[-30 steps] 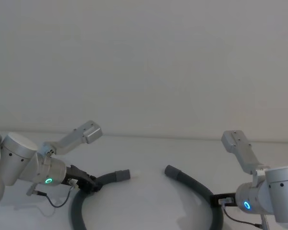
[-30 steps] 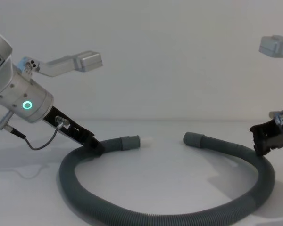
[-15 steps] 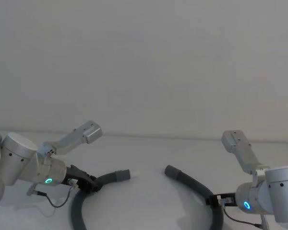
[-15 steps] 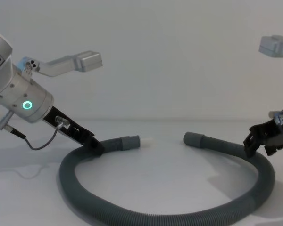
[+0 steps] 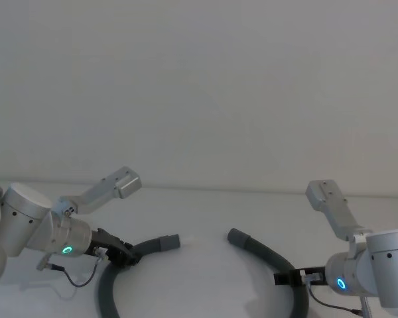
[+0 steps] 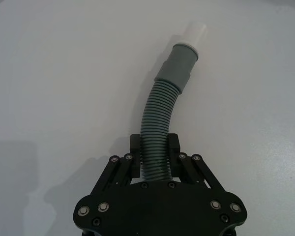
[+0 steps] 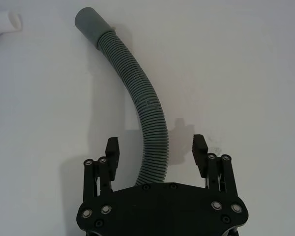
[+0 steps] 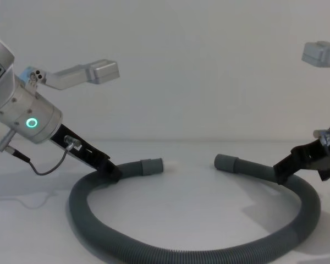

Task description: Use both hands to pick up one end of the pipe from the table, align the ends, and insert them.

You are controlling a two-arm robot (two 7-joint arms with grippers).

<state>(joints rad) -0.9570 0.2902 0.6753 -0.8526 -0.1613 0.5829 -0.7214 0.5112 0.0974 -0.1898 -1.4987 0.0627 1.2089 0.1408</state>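
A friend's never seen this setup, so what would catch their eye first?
A dark grey corrugated pipe lies in a big loop on the white table, open at the far side. The left gripper is clamped on it behind the whitish-tipped cuff; the right gripper is open, prongs astride it behind the plain cuff.

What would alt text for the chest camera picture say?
A grey corrugated hose lies looped on a white table, its two cuffed ends facing each other across a gap. The left gripper is shut on it near one end; the right gripper sits open astride it near the other.
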